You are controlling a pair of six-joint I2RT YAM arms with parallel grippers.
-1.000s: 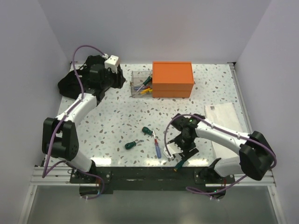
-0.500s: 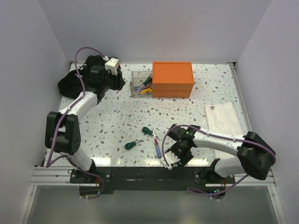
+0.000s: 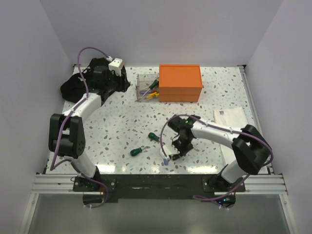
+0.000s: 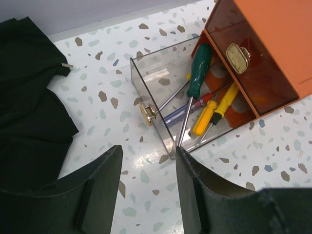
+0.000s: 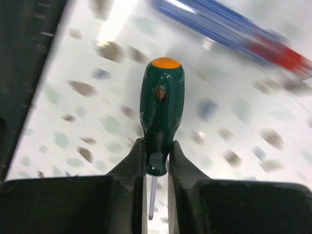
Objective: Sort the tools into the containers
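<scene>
The right arm's (image 3: 214, 130) jaws are closed narrow on a green screwdriver (image 5: 162, 97). They pinch it at the thin neck of the handle, with the orange-capped butt pointing away from the wrist and the shaft running back between the fingers. I cannot tell whether it is off the surface (image 3: 122, 122) yet. Just beyond it lies a blue-and-red screwdriver (image 5: 234, 36), blurred in the wrist view. All this sits close to the near edge, a little right of middle. Two more green-handled tools, a stubby one (image 3: 153, 136) and another (image 3: 137, 151), lie to the left.

The left arm's (image 3: 83, 107) jaws stand half open with nothing in them, hanging over the far left part beside the black cloth (image 4: 24, 107). They look down on the clear bin (image 4: 146, 83), which is at the far edge against the orange box (image 4: 273, 29). The bin already holds several drivers, one green (image 4: 199, 68) and one yellow (image 4: 222, 105) among them.

I judge this as the pick made and the carry due. Next I need a clean lift clear of the blue-and-red driver, a run to the far edge, and a release over the bin without meeting the left arm.
</scene>
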